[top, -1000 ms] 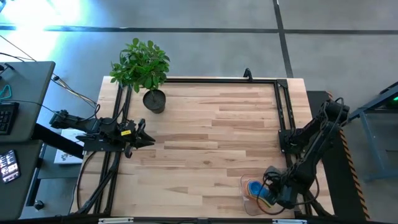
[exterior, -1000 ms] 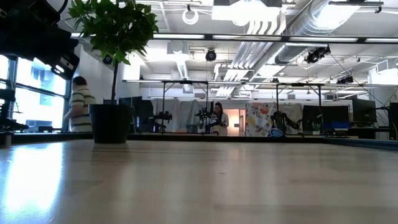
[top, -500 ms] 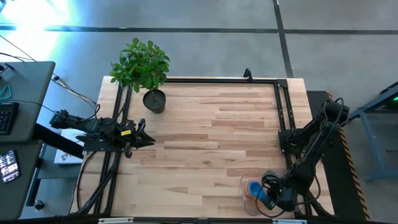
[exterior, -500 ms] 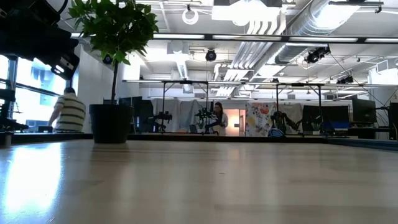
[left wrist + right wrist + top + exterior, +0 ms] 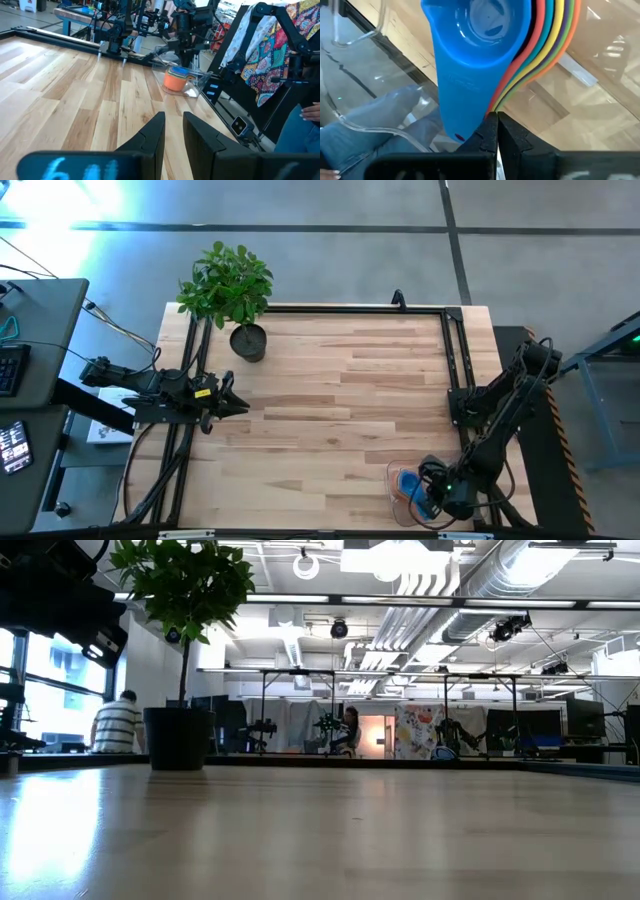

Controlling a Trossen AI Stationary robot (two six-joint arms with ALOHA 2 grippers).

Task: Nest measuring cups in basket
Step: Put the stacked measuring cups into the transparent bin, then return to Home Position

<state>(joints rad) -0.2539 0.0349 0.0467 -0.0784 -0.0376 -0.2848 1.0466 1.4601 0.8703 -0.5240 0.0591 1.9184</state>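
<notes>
The measuring cups (image 5: 485,30) sit nested in one stack, the blue one on top and red, teal, yellow, green, purple and orange rims fanned beneath it. The stack stands inside the clear basket (image 5: 393,480) at the table's near right corner; it shows orange and blue (image 5: 176,79) in the left wrist view. My right gripper (image 5: 496,125) is shut, pointing steeply down over the basket at the stacked handles. My left gripper (image 5: 173,120) waits level at the table's left edge, its fingers a small way apart, holding nothing. My right gripper's shut fingertips (image 5: 490,122) stand from above right at the free ends of the stacked handles (image 5: 492,107), beside the blue cup's handle. Whether they touch the handles I cannot tell. The stack rests in the basket.
A potted plant (image 5: 248,340) stands at the table's far left. A black frame rail (image 5: 455,360) runs along the table's far and right sides. Bare wood lies between the plant and the basket. A person's trouser leg shows through the basket wall (image 5: 370,125).
My right gripper has tipped a little at the wrist while staying over the basket. The basket has kept its place, but the blue cup's handle now covers the handles that showed beside it before.
</notes>
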